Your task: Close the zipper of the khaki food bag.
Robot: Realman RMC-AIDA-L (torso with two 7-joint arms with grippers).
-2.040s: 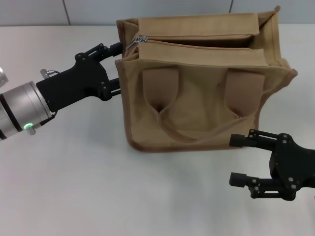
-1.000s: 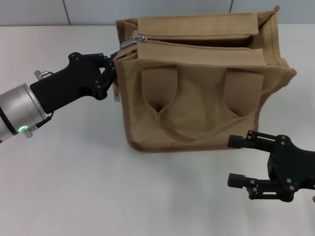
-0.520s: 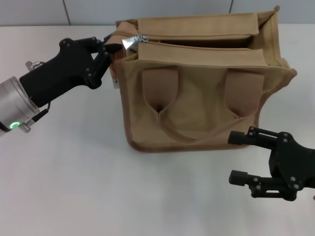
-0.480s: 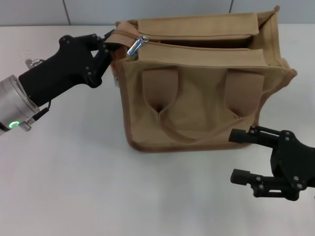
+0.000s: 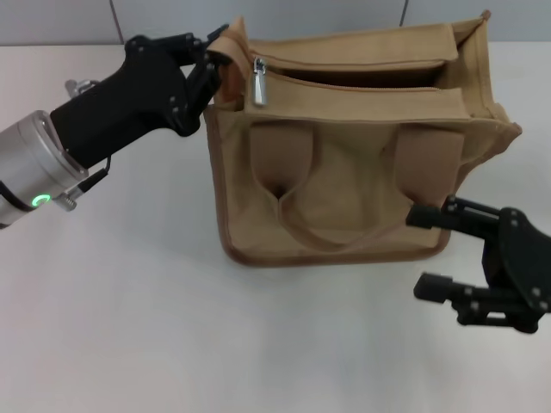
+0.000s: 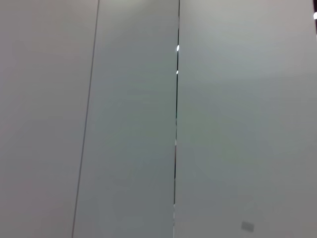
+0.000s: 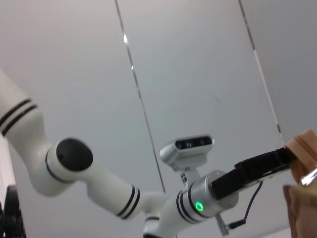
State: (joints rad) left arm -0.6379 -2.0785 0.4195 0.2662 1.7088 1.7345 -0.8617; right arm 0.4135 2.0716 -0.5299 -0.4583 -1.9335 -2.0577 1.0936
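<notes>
The khaki food bag (image 5: 353, 172) stands upright on the white table, its handle side toward me. The zipper (image 5: 362, 83) runs along its top, with a dark gap behind it. Its silver pull tab (image 5: 258, 86) hangs at the left end. My left gripper (image 5: 215, 53) is shut on the bag's raised top left corner, just left of the pull tab. My right gripper (image 5: 433, 251) is open and empty by the bag's lower right corner. The right wrist view shows the left gripper (image 7: 270, 161) on the bag corner (image 7: 303, 148) and the pull tab (image 7: 310, 176).
The white table (image 5: 172, 327) spreads in front of and left of the bag. A grey panelled wall (image 5: 301, 13) stands close behind it. The left wrist view shows only wall panels (image 6: 148, 124).
My left gripper moved up and right from the bag's left side to its top left corner, closed on it and lifted it. The pull tab now hangs down. The right gripper drifted slightly right.
</notes>
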